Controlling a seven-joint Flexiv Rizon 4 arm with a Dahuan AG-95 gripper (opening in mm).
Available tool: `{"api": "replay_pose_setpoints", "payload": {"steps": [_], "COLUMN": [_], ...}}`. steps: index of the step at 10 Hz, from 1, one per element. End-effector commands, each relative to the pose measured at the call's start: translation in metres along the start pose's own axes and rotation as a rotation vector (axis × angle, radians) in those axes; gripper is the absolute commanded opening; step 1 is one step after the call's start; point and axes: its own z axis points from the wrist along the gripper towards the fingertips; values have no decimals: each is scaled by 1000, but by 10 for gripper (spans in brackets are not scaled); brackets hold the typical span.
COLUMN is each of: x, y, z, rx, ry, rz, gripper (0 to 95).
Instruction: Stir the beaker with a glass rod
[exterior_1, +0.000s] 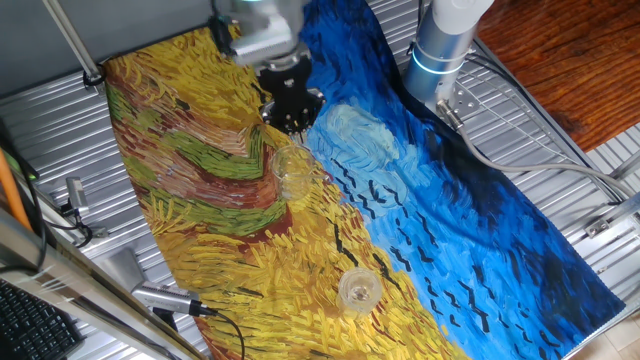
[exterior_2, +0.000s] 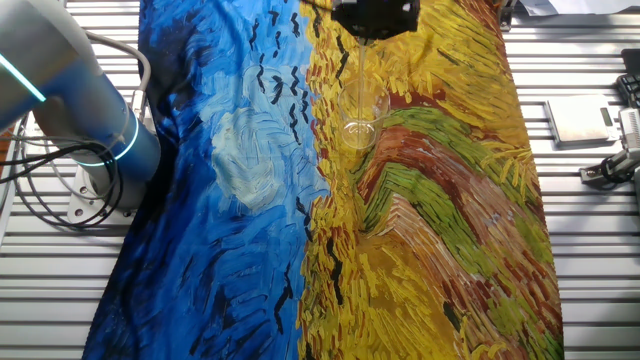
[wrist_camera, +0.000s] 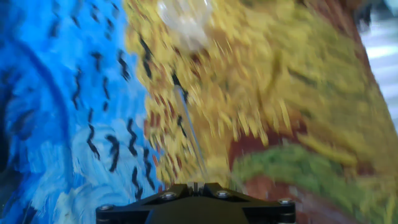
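A robotics lab bench: slotted aluminium table (exterior_1: 90, 110); painted cloth (exterior_2: 420, 230); loose cables (exterior_2: 50, 200); fixed arm base (exterior_1: 440, 50).

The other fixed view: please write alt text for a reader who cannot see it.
A black gripper at the top edge holds a thin glass rod that points down into a clear beaker. The beaker stands on a painted cloth, blue at left and yellow at right.

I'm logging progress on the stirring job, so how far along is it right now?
Done: the gripper has the glass rod pinched between its shut fingers, hanging down over the beaker. In hand: the rod's lower end appears to reach into the beaker, though the glass is too faint to be sure. Left: the stirring itself, or most of it; the blurred hand view suggests the arm is moving. The other glass vessel stands apart, untouched.
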Motion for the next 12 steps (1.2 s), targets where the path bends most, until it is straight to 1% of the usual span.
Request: {"api": "replay_pose_setpoints", "payload": {"steps": [1,3,4,5,7,8,9,10,12], "x": [3,4,10,20,34,43,51,54,54], "y": [-1,-2,-10,-24,-39,-48,-55,-57,-57], "z": [-1,-1,0,1,4,8,11,13,13], "rx": [25,12,4,-3,-5,-5,-3,4,16], "ry": [101,96,93,95,97,98,102,117,145], "rz": [196,195,181,153,121,106,110,132,193], "gripper": [0,0,0,0,0,0,0,0,0]}}
